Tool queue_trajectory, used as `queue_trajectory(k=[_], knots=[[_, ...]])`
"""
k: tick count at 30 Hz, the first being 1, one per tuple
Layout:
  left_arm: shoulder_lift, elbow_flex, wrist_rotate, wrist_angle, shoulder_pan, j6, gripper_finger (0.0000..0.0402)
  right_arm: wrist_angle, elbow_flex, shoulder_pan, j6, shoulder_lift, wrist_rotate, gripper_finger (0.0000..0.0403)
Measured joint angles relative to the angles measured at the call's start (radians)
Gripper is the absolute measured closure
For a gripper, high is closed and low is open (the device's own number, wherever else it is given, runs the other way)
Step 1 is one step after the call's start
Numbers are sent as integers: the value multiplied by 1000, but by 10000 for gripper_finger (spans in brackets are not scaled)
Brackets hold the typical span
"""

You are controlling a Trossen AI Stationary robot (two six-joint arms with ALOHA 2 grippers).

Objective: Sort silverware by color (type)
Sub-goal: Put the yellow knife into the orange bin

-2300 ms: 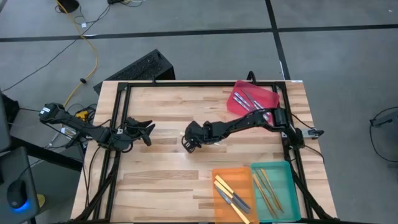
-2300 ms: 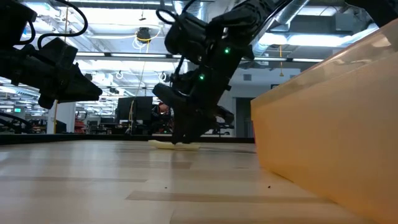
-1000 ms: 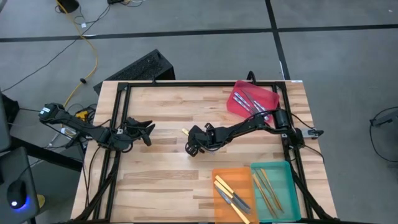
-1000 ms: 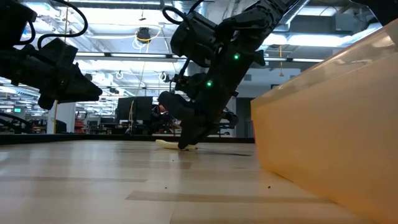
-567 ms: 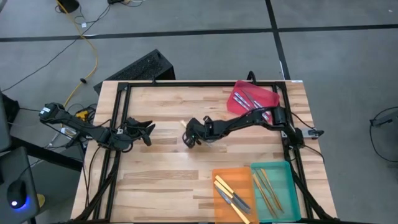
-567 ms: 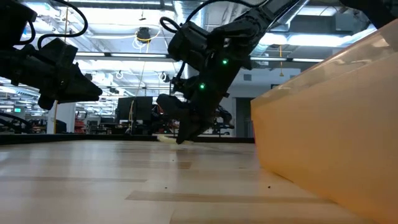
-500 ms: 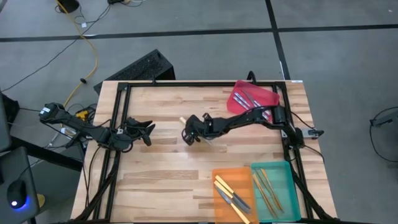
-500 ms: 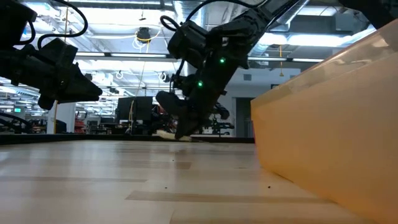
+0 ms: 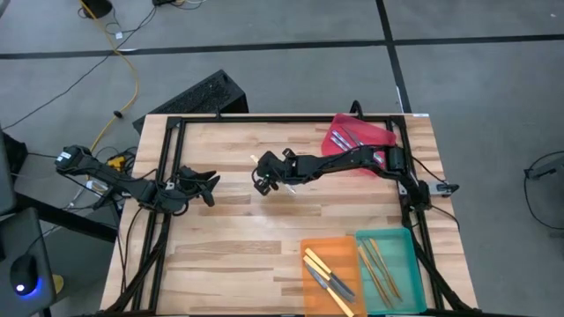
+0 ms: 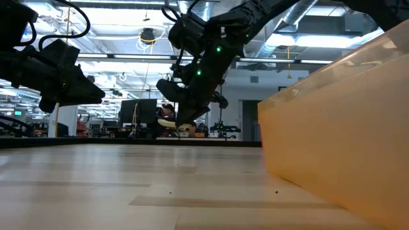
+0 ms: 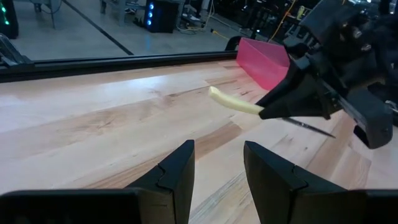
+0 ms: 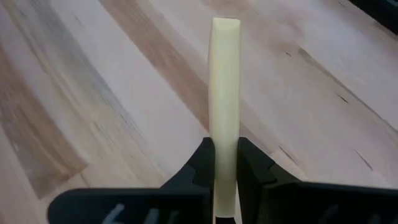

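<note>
My right gripper (image 9: pixel 263 179) hovers above the middle of the table, shut on a yellow-handled utensil (image 12: pixel 224 81). Its yellow handle (image 11: pixel 232 102) sticks out ahead of the fingers, and its thin silver end (image 11: pixel 313 129) trails behind them. In the low view the utensil (image 10: pixel 167 123) hangs clear of the wood. My left gripper (image 11: pixel 217 168) waits open at the table's left edge (image 9: pixel 208 187), with nothing between its fingers. More silverware lies in the three trays. My right gripper pinches the yellow handle's rear part (image 12: pixel 225 155) between its two fingers (image 12: pixel 202 163), near where the silver end begins. The fingers slant down from the table's right and lie along the utensil. The utensil is lifted clear of the table, roughly level.
A red tray (image 9: pixel 381 139) with blue-handled pieces stands at the far right. An orange tray (image 9: pixel 339 246) with yellow-handled pieces and a teal tray (image 9: pixel 401 255) with wooden pieces sit at the near right. Bare wood spreads across the table's left and middle.
My right gripper has risen and gone toward the table's far edge and slightly left, after closing on the utensil. The yellow-handled utensil, whose handle lay on the wood a second ago, has been lifted clear and carried along.
</note>
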Motion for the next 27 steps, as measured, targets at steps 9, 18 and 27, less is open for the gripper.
queue_trajectory(k=[9,18,27], knots=[[0,0,0,0,0,0,280,-120,90,4,-26,-2,0,358],[0,0,0,0,0,0,280,-258,175,11,-34,-2,0,358],[0,0,0,0,0,0,280,-385,288,38,-78,-3,-1,358]])
